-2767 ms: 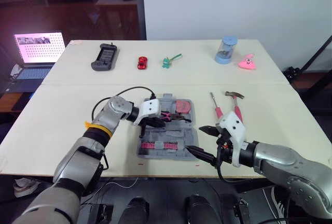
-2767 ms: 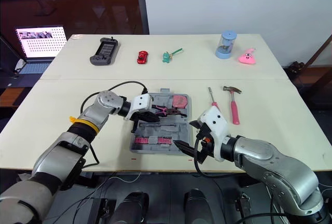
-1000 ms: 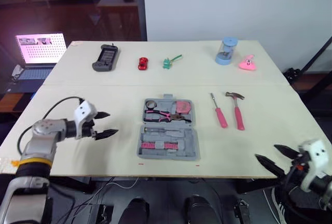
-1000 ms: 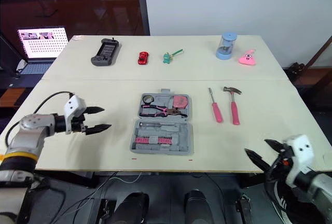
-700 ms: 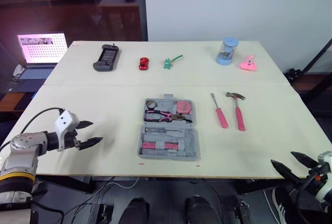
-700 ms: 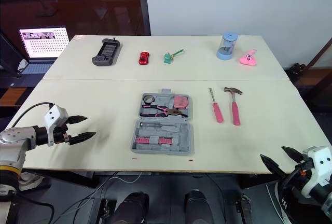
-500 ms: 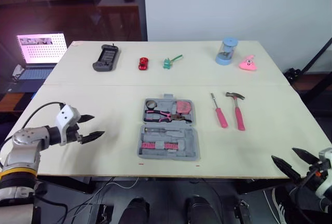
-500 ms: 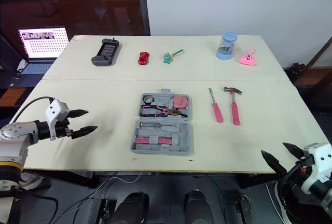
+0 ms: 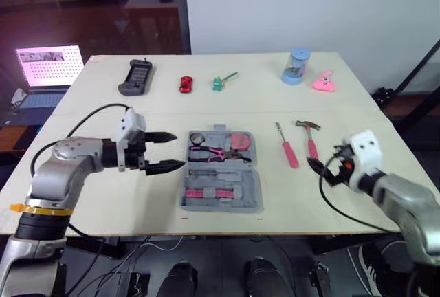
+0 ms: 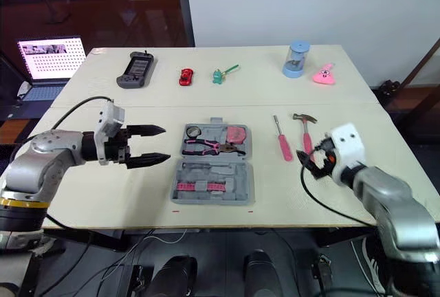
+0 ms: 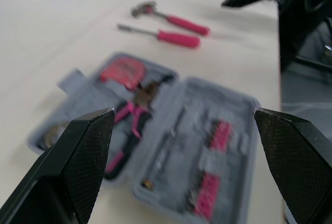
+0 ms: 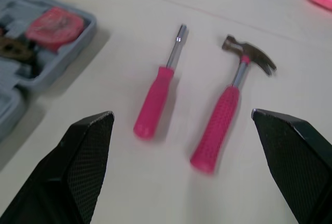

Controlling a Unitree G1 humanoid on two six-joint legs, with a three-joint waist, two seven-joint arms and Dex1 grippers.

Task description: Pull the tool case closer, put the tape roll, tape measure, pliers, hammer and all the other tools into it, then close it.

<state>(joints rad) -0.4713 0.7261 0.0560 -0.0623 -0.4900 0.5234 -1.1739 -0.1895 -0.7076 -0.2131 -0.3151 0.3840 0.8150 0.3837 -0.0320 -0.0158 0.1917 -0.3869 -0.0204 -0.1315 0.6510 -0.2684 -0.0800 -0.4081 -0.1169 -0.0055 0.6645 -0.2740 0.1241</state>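
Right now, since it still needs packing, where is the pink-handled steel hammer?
In the head views, the pink-handled hammer lies on the cream table, on the robot's right of the open grey tool case, with the pink-handled screwdriver between them.

Illumination is bright and even, from overhead. The cream rectangular tabletop [image 9: 103, 201] reads uniformly, with no hot spots. Shadows are soft and short: a faint one borders the open grey plastic tool case [image 9: 221, 187] along its near edge, and thin ones lie beside the pink-handled screwdriver [image 12: 158, 97] and the pink-handled claw hammer [image 12: 223, 115].

Beyond the tabletop's far left corner the room is dim. The dark glass partition [image 9: 89, 8] carries pale reflections, and the open laptop's screen [image 9: 49, 64] glows pink-white, overexposed.

Both eye views are sharp across the tabletop. In the left wrist view the case and its contents are out of focus. The right wrist view shows mild blur, and the case corner is smeared.
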